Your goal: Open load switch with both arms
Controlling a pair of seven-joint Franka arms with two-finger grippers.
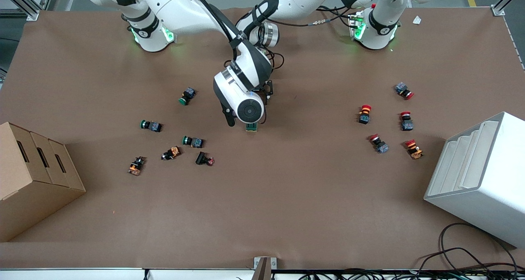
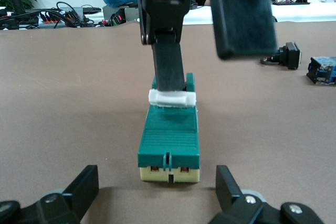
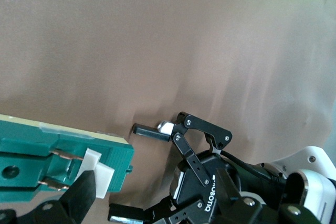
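Here the brown desk [image 1: 287,198] carries the load switch [image 2: 170,142] at its middle. The left tool [image 2: 157,192] sits low at one end of the switch, fingers spread and released. The right tool [image 2: 207,51] stands over it, one finger [image 2: 169,66] touching the white toggle [image 2: 172,98], not clenched.

table [image 1: 287,198] (brown) | load switch [image 1: 251,127] | scattered buttons | 2 boxes

The load switch [image 2: 169,140] looks like ribbed green plastic with a smooth white toggle [image 2: 172,98] (cream at its base). The table [image 1: 287,198] wears matt brown paper. The arms' [image 1: 242,95] shells are glossy white; the left gripper [image 2: 157,195] looks matt black.
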